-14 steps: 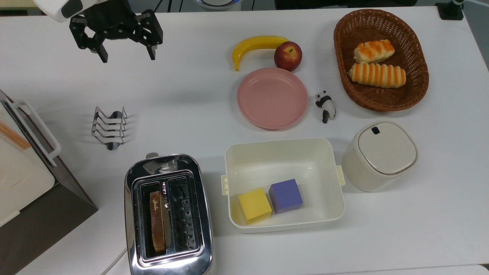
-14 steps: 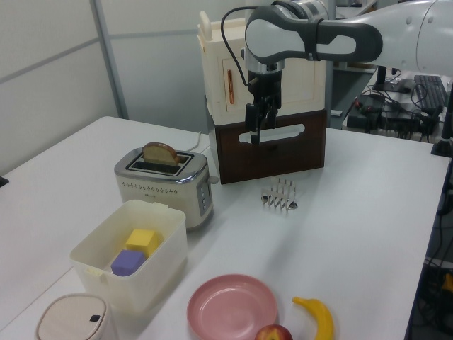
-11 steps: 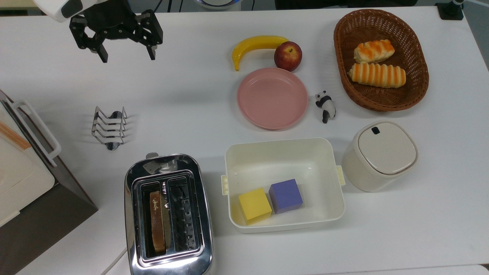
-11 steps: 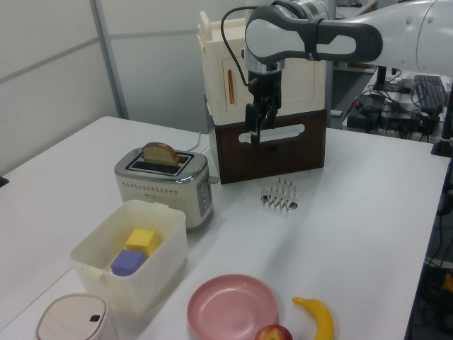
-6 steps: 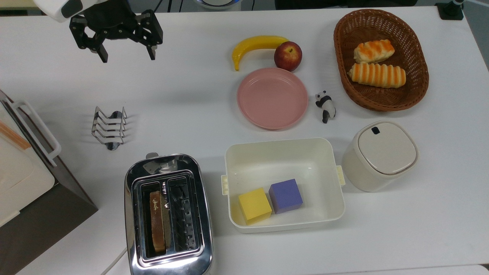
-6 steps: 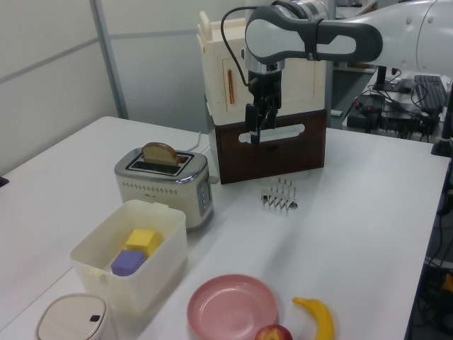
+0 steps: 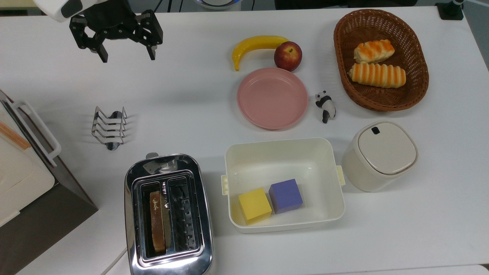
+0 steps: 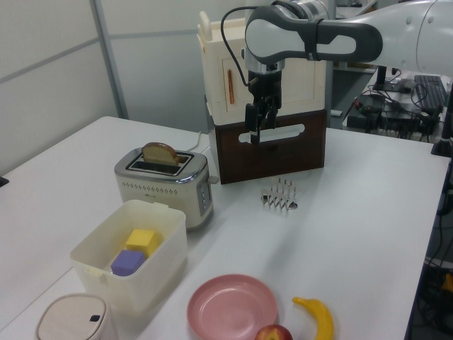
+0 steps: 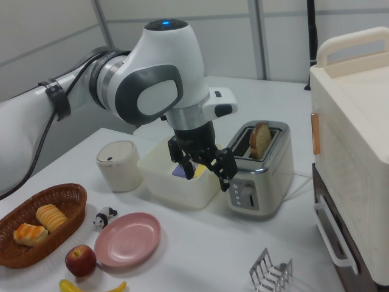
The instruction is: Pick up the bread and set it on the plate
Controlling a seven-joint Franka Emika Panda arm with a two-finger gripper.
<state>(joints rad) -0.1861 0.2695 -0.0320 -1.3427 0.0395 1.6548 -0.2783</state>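
A white table [image 7: 183,95] holds a breakfast-style layout with a robot arm above it. The gripper [image 7: 125,57] hangs in the air near the top view's upper left corner, its two black fingers spread wide apart and holding nothing; in the right view the gripper [image 9: 203,173] points downward, in front of the tub and toaster. The bread [image 7: 157,221], a brown slice with a darker crust, stands upright in one slot of a shiny metal toaster [image 7: 133,236] at the lower left of the top view; in the left view the bread [image 8: 161,153] pokes its domed top above the toaster [image 8: 164,187], and the right view shows the bread [image 9: 261,140] the same way. The plate [image 7: 272,98], round, pink and bare, sits near the table's middle, well apart from the toaster. A banana [image 7: 255,46] and a red apple [image 7: 288,56] lie just beyond the plate, and a small panda figure [image 7: 326,106] stands beside it. A cream tub [image 7: 282,160] holding a yellow cube [image 7: 254,205] and a purple cube [image 7: 285,196] sits between toaster and a lidded cream container [image 7: 379,156]. A wicker basket [image 7: 416,76] holds two striped rolls [image 7: 376,74]. A wire toast rack [image 7: 109,127] stands near the toaster.
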